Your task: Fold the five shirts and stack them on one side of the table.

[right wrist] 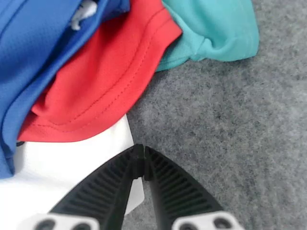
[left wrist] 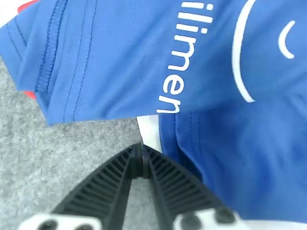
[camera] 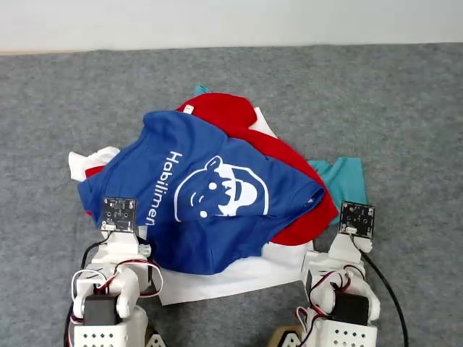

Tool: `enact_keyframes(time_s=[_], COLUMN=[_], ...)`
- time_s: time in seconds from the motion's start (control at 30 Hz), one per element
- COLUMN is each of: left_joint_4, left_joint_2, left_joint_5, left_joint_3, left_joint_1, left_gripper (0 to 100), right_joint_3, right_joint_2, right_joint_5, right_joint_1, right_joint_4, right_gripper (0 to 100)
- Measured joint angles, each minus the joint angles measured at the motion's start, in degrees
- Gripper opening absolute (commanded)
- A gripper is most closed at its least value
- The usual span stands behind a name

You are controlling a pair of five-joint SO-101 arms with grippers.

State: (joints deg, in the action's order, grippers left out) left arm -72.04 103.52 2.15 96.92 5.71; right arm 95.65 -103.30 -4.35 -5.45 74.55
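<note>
Grey felt table (camera: 405, 108) holds both claws pressed together and empty, left claw (left wrist: 142, 162) at seven o'clock, right claw (right wrist: 143, 163) at five, and beyond them the blue shirt (camera: 210, 195), likely limp and light, lies centrally atop the red shirt (camera: 239, 112), its hem probably the best place to pinch.

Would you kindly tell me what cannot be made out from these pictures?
1. Shirt count: in the high view four colours show; the blue shirt on top may hide a fifth.
2. Teal shirt: high view, mostly under the red shirt, so how it lies is hidden.
3. White shirt: high view, its middle is covered by the blue shirt.
4. Print: left wrist view, cut off by the picture's edge.
</note>
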Motion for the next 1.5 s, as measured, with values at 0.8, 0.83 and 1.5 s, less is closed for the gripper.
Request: enact_keyframes(time_s=[0.8,0.83,1.5], left_joint_4=[0.26,0.79,-6.24], left_joint_2=[0.00,0.00,-15.30], left_joint_5=[0.00,-0.09,-6.51], left_joint_3=[0.00,0.00,-40.09], left_joint_1=[-0.70,-1.14,-12.66], left_gripper=[1,1,1], right_joint_3=[0.00,0.00,0.00], right_joint_2=[0.00,0.00,0.00], right_joint_5=[0.00,0.00,0.00], right_joint_1=[0.00,0.00,0.00], right_joint_4=[0.00,0.00,0.00], right_gripper=[1.0,1.0,1.0])
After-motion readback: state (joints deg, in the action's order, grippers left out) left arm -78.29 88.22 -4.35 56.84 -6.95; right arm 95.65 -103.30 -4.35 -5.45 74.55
